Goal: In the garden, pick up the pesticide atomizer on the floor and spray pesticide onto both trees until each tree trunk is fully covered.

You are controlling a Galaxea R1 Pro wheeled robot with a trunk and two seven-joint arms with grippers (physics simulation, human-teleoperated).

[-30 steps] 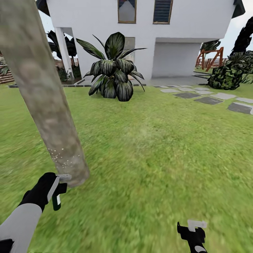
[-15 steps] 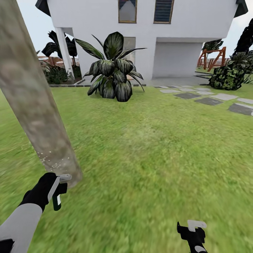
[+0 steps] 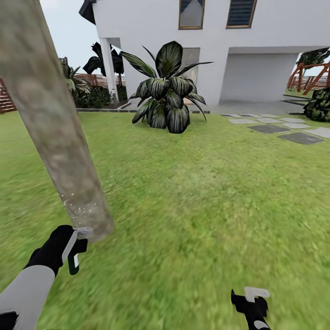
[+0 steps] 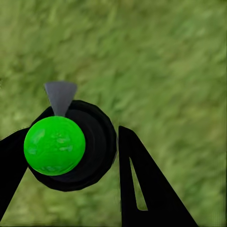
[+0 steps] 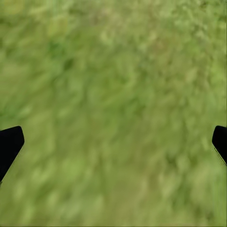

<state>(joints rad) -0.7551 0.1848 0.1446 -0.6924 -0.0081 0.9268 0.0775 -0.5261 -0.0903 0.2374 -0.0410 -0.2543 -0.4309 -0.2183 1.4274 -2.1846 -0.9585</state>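
Gripping pesticide atomizer (image 3: 73, 250) in left gripper (image 3: 68, 245), nozzle nearing tree trunk (image 3: 55, 123) base at near left, positioning to extend speckled coverage. Keeping right gripper (image 3: 251, 300) wide, empty over lawn (image 3: 206, 192).

Tree trunk (image 3: 55, 128) cut off at frame top (crown unseen); atomizer (image 3: 73, 252) mostly hidden behind left gripper (image 3: 68, 250).
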